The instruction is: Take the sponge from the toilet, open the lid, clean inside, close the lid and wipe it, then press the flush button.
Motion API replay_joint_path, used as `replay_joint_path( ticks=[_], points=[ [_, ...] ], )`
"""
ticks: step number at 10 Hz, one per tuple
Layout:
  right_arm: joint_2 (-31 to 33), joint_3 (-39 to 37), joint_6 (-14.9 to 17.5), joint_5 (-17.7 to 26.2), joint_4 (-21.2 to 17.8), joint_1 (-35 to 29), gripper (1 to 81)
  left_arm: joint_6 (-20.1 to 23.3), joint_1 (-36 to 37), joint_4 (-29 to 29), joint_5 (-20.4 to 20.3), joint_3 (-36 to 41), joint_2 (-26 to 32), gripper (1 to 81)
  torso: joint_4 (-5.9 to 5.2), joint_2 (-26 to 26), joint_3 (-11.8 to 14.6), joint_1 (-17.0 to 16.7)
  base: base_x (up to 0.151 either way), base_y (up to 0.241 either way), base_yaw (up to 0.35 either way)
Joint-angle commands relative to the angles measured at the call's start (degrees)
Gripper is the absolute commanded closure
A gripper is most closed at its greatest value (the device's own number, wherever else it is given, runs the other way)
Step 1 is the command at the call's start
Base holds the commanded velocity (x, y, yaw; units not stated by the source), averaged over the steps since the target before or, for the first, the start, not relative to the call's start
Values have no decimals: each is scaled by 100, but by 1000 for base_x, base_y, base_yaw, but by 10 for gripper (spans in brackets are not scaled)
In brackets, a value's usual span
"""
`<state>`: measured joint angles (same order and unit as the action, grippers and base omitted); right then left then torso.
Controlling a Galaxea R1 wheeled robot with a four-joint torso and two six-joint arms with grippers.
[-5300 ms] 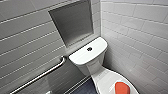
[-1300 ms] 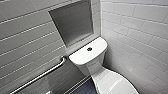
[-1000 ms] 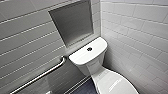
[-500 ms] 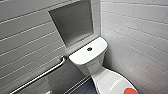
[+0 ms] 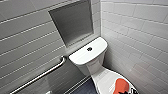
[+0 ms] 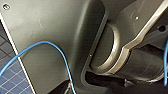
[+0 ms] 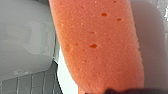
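Creeping in at the bottom edge now, the right gripper: a dark tip that wasn't there a few seconds back, and it's right up against the sponge. Sponge itself has shifted. It lies flat on the closed lid, toward the front end, well apart from the tank. Sensible wiping spot, I'd say: flat surface, easy reach from the robot's side.

From the right wrist the orange foam looms huge, pores and all, white ceramic behind it, so the arm is very close. Open or clamped, though? Clamped, it seems, though the view is tight.

Up on the toilet, the flush button sits dark in the middle of the tank top, nothing near it. Grab rail on the left wall, well clear. Looks like the lid-wiping step, already under way.
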<state>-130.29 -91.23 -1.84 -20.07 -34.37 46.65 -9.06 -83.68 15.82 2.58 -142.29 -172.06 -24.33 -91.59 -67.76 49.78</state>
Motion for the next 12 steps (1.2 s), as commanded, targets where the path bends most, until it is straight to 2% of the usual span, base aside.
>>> replay_joint_path(
  ticks=[1, 2, 5, 9, 11, 12],
  points=[
    [-720, -1115, 17, 1769, -53, -1371, 811, 18, -48, 26, 427, -1, 75, 10, 0, 0, 0, 0, 0, 0, 0],
    [-946, -1167, 17, 2005, -26, -1574, 811, 18, -48, 26, 427, -1, 75, 10, 0, 0, 0, 0, 0, 0, 0],
    [-1449, -1668, 26, 2358, 18, -1838, 811, 18, -48, 26, 427, -1, 66, 10, 0, 0, 0, 0, 0, 0, 0],
    [-1880, -1888, -62, 2253, -97, -1847, 811, 18, -48, 26, 427, -150, -4, 10, 0, 0, -2, 0, 0, 0, 0],
    [-2100, -2344, -272, 2122, -612, -1979, 811, 18, -48, 9, 427, -159, -5, 10, 0, 0, -2, 0, 0, 0, 0],
    [-2082, -2398, -343, 2024, -1002, -1953, 811, 18, -48, 17, 427, -168, -13, 10, 0, 0, -2, 0, 0, 0, 0]
  ],
)
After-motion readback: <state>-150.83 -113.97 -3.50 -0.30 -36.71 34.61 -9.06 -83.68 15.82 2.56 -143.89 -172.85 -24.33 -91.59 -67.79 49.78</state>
